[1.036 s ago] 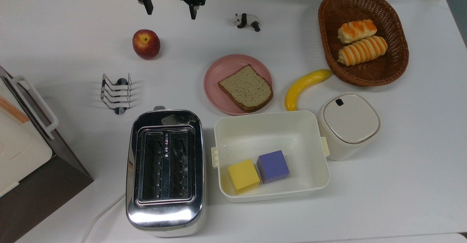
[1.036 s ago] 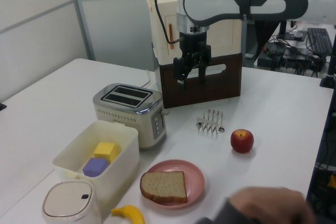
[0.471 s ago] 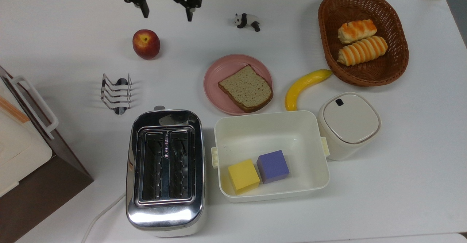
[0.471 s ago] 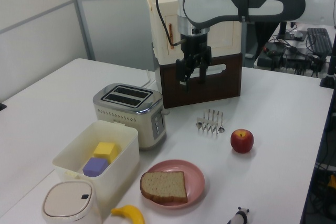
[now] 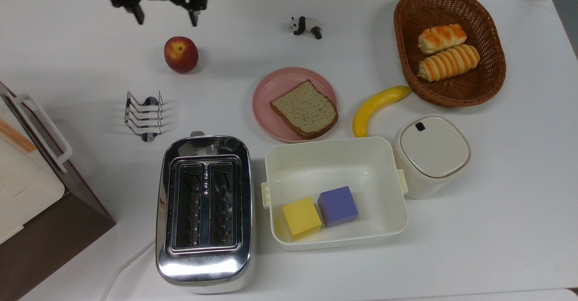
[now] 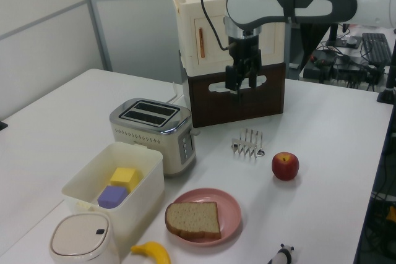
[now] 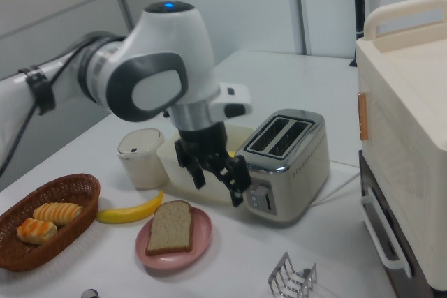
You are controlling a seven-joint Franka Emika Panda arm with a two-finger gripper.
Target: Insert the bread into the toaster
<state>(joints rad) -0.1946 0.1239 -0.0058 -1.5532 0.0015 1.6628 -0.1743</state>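
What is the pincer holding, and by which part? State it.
Nothing. The pincer hangs open and empty above the table's far edge, while the bread lies untouched on the pink plate.

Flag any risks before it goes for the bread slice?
1. The gripper hangs open up by the apple, away from the bread slice; a low sweep across could clip the apple.
2. The slice lies flat on the pink plate, so the fingers may scrape or shove the plate.
3. The toaster slots are narrow; a tilted slice could catch on the rim.
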